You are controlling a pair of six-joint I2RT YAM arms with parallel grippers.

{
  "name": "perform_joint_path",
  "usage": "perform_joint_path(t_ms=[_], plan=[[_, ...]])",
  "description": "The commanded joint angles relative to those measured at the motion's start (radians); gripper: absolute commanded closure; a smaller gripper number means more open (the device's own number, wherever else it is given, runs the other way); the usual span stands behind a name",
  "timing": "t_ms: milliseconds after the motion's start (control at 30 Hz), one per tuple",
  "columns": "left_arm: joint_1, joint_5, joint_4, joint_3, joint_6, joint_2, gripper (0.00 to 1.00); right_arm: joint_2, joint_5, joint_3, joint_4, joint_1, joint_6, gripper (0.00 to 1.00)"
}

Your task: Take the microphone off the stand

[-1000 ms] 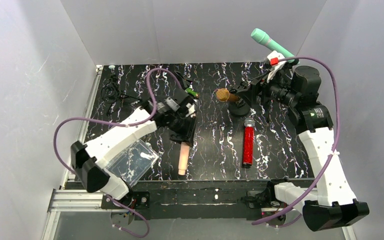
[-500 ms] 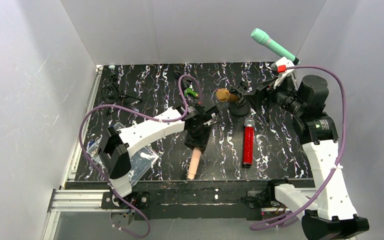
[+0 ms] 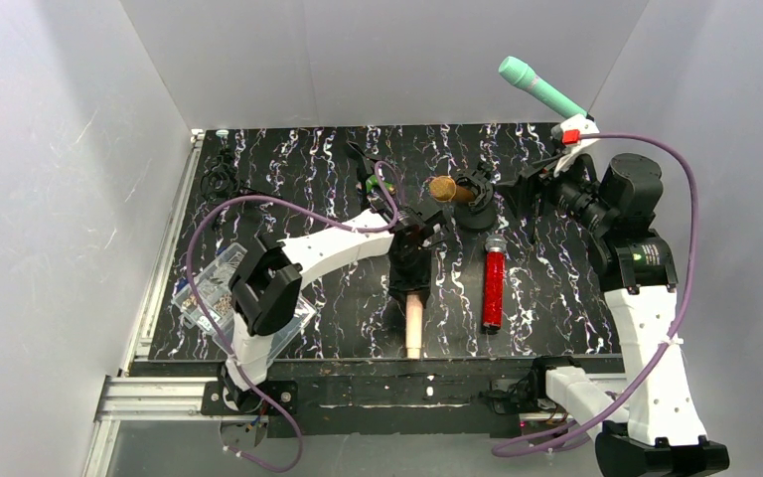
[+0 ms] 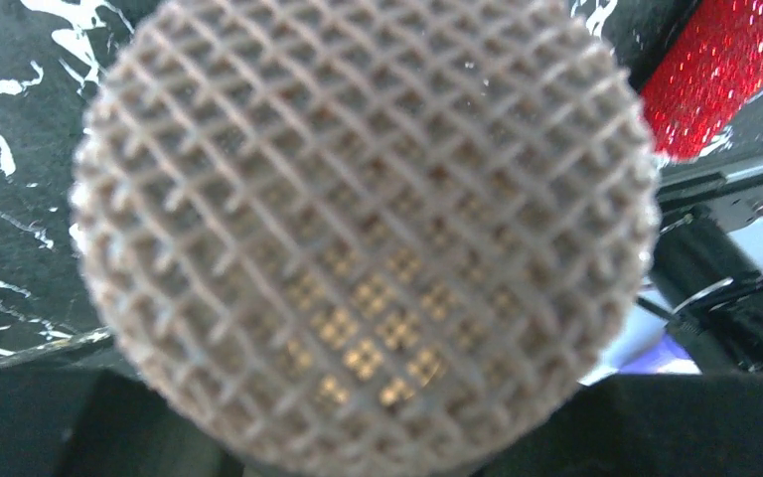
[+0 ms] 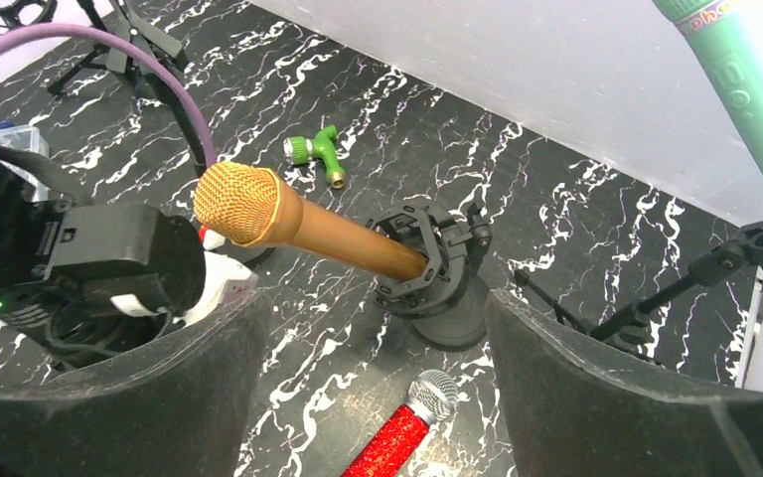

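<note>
A gold microphone [image 3: 445,189] sits tilted in a black shock-mount stand [image 3: 477,211] at the back middle of the table. In the right wrist view the microphone [image 5: 298,224] points up-left out of the stand [image 5: 435,283]. My right gripper [image 3: 519,194] is open just right of the stand; in its own view the gripper [image 5: 376,310] is empty, with the stand ahead between the wide-apart fingers. My left gripper [image 3: 412,260] is shut on a beige microphone [image 3: 414,323], handle toward the near edge. Its mesh head [image 4: 368,229] fills the left wrist view.
A red glitter microphone [image 3: 494,283] lies right of the beige one. A green microphone [image 3: 541,87] is on a tall stand at the back right. A small green nozzle [image 3: 381,185], tripod stands [image 3: 221,179] and a clear plastic box [image 3: 228,298] are on the left.
My left arm has swung right with the beige microphone, which now points straight at the near edge. My right arm has drawn back slightly to the right.
</note>
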Motion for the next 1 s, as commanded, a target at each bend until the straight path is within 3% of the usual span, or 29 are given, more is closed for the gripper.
perform_joint_path(t_ms=[0,500,967], plan=[[0.034,0.088,-0.037,0.0,-0.1,0.031,1.0,-0.022,0.006,-0.01,0.014,-0.021,0.003,0.13],[0.045,0.125,0.052,0.02,-0.152,0.163,1.0,-0.054,-0.029,-0.054,0.014,-0.062,0.026,0.13],[0.048,0.113,0.006,0.082,-0.09,0.245,0.99,-0.067,-0.039,-0.051,0.004,-0.067,0.03,0.13]])
